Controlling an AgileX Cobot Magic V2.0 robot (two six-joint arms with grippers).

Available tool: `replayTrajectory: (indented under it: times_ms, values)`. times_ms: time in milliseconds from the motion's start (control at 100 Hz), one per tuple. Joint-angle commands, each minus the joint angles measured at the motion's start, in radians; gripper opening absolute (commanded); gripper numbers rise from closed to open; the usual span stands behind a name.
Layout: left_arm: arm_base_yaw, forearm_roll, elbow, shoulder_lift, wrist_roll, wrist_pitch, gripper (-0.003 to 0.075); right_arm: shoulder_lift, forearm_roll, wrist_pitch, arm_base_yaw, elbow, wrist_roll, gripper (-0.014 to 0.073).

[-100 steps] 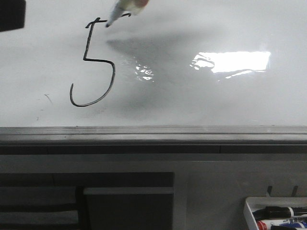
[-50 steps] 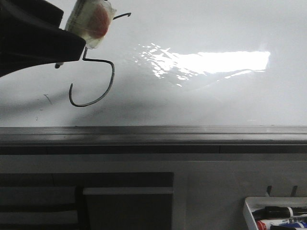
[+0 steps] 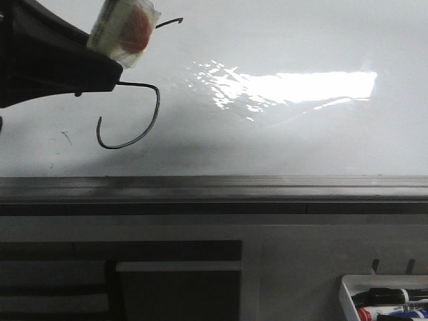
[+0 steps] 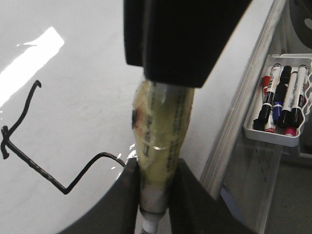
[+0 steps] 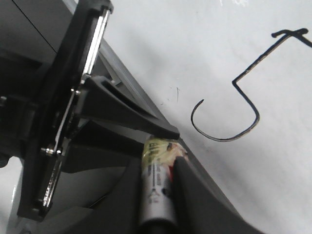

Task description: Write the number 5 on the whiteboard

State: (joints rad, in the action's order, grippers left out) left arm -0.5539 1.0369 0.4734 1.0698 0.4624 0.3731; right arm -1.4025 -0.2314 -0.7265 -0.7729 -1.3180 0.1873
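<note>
The number 5 [image 3: 158, 107] is drawn in thin black line on the whiteboard [image 3: 301, 140]. In the front view a black gripper body [image 3: 47, 60] hides its upper left part. The 5 shows almost whole in the right wrist view [image 5: 257, 117] and partly in the left wrist view [image 4: 36, 169]. The marker [image 4: 163, 126], wrapped in yellowish tape, is off the board. My left gripper [image 4: 157, 168] is shut on its taped part. My right gripper [image 5: 161, 161] is shut on its white barrel [image 5: 157, 190]. The taped end [image 3: 124, 30] faces the front camera.
The board's grey metal rim [image 3: 214, 190] runs along its lower edge. A small white tray [image 3: 344, 287] of several markers [image 4: 282, 92] hangs below the rim at the right. A tiny stray tick [image 3: 67, 138] sits left of the 5. A bright glare patch [image 3: 321, 87] lies mid-right.
Earlier the marker tip touched the 5's top stroke. It has since lifted off and swung left, and a black gripper now covers the digit's upper left. Little has moved in the last half second.
</note>
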Motion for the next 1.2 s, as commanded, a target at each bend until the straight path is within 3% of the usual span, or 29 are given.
replayTrajectory:
  times_ms: [0,100,230,310,460,620,880,1190]
  values:
    - [-0.001,-0.048,0.035,-0.011,0.019,0.055,-0.0020,0.029,-0.011,0.055,-0.003,-0.026,0.011,-0.0061]
    - [-0.001,-0.054,0.035,-0.011,0.045,0.055,-0.0020,0.029,-0.011,0.061,-0.003,-0.026,0.011,0.0009]
    - [-0.001,-0.061,0.033,-0.015,0.152,0.038,-0.0020,0.031,0.012,0.119,0.010,-0.026,0.011,0.0331]
    - [-0.001,-0.127,0.033,-0.023,0.212,-0.023,-0.0020,0.047,0.054,0.155,0.018,-0.026,0.011,0.0456]
    - [-0.001,-0.461,0.050,-0.042,0.217,-0.187,-0.0020,0.094,0.084,0.165,0.028,-0.026,0.011,0.0449]
    - [0.004,-0.688,0.108,-0.036,0.217,-0.373,-0.0020,0.136,0.092,0.129,0.028,-0.026,0.011,0.0450]
    - [0.048,-0.808,0.136,-0.006,0.217,-0.455,-0.0020,0.170,0.090,0.103,0.026,-0.026,0.011,0.0449]
    - [0.061,-0.853,0.143,0.091,0.217,-0.414,-0.0020,0.170,0.090,0.102,0.026,-0.026,0.011,0.0450]
